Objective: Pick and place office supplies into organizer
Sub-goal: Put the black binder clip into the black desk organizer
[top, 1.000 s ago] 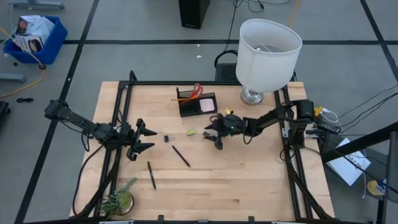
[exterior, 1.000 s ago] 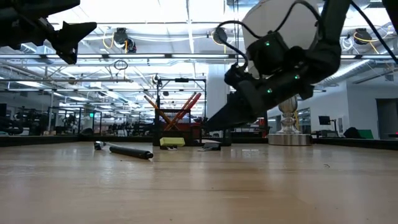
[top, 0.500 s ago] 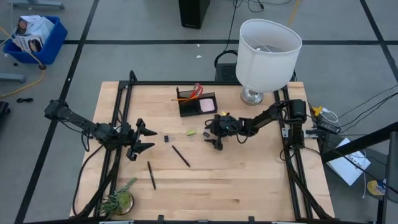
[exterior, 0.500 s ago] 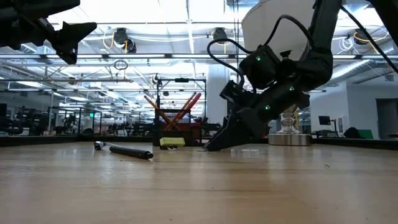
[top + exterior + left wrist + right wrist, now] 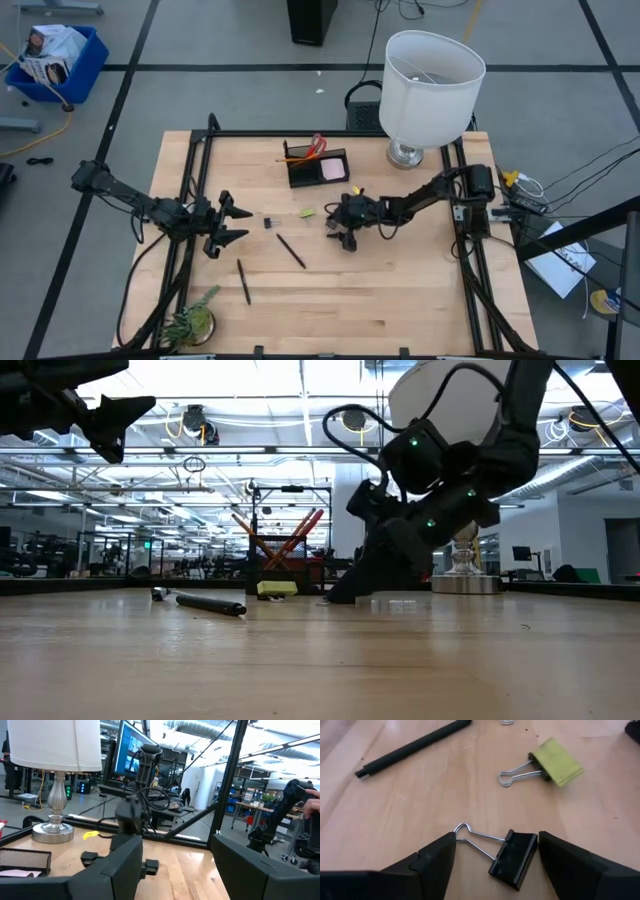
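My right gripper (image 5: 338, 226) is open and low over the table; in the low view its tips (image 5: 335, 598) reach the tabletop. A black binder clip (image 5: 512, 857) lies flat on the wood between its two fingers. I cannot tell whether either finger touches it. A yellow-green binder clip (image 5: 555, 767) lies just beyond, toward the black organizer (image 5: 318, 166). The organizer holds red-handled scissors (image 5: 319, 143), orange pencils (image 5: 294, 159) and a pink pad (image 5: 334, 171). My left gripper (image 5: 230, 225) is open and empty, raised at the table's left.
Two black pens (image 5: 291, 250) (image 5: 244, 281) and another small black clip (image 5: 268, 221) lie on the table between the grippers. A white-shaded lamp (image 5: 430, 80) stands at the far right. A small green plant (image 5: 190, 322) sits at the near left corner.
My right gripper has gone down to the tabletop and a little toward the table's left and near edges, tipping steeper. It now stands astride the black binder clip.
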`<state>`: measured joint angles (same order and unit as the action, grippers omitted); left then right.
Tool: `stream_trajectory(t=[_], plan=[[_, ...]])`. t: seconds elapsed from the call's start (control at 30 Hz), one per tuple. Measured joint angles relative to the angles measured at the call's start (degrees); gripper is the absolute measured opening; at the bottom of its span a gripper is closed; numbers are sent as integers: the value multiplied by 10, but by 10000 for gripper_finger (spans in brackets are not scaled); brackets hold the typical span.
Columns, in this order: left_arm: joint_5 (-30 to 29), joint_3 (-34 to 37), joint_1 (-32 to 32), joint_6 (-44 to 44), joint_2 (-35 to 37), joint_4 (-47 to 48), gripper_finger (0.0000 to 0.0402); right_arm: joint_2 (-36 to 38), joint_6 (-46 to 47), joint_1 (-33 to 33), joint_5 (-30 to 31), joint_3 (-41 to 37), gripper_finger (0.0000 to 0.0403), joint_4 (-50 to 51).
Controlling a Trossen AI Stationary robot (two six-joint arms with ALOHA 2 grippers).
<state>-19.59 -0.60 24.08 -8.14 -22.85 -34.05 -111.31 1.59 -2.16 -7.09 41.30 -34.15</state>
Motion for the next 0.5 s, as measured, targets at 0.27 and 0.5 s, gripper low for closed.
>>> stream_trajectory(t=[0.27, 0.5], plan=[[0, 0, 0, 0, 0, 0, 244, 0, -19, 19, 49, 0, 242, 18], [0, 0, 0, 0, 0, 0, 244, 0, -19, 20, 51, -1, 169, 23]])
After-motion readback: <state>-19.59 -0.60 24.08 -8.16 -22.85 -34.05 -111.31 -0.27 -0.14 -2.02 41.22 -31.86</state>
